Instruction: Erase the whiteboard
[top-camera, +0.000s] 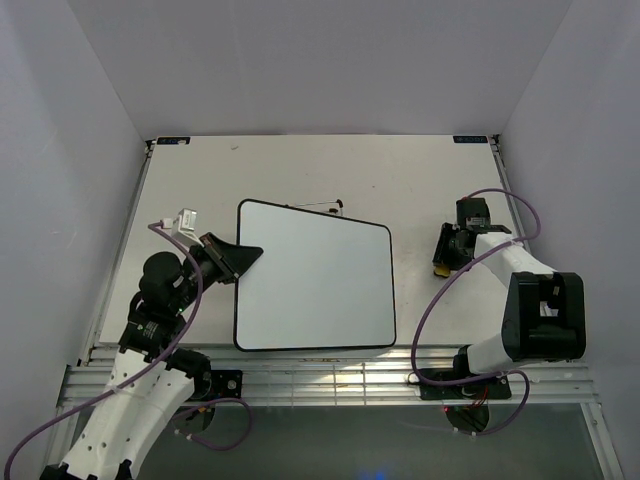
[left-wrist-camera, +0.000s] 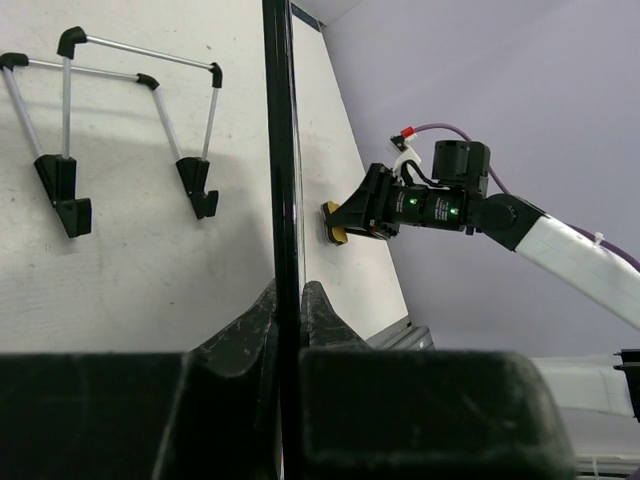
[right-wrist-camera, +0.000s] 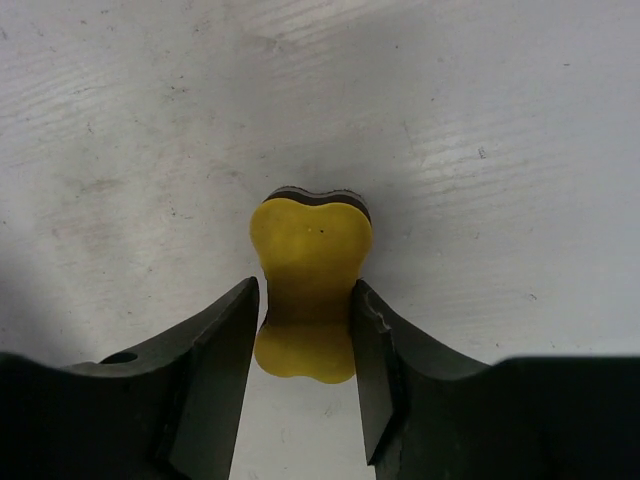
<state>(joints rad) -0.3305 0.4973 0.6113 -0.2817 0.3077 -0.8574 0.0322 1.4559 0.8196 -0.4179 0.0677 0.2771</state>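
The whiteboard (top-camera: 315, 280) is held up over the middle of the table, blank white with a thin black frame. My left gripper (top-camera: 238, 258) is shut on its left edge. In the left wrist view the board's edge (left-wrist-camera: 281, 150) runs as a black line between my two fingers. The yellow eraser (right-wrist-camera: 310, 285) lies on the table to the right of the board. My right gripper (right-wrist-camera: 305, 335) straddles its narrow waist. The right finger touches it and a thin gap shows at the left finger. The eraser also shows in the top view (top-camera: 439, 268) and in the left wrist view (left-wrist-camera: 334, 222).
A thin wire stand (left-wrist-camera: 130, 130) lies on the table beyond the board's far edge, also visible in the top view (top-camera: 325, 205). White walls enclose the table on three sides. A slatted metal rail (top-camera: 330, 375) runs along the near edge.
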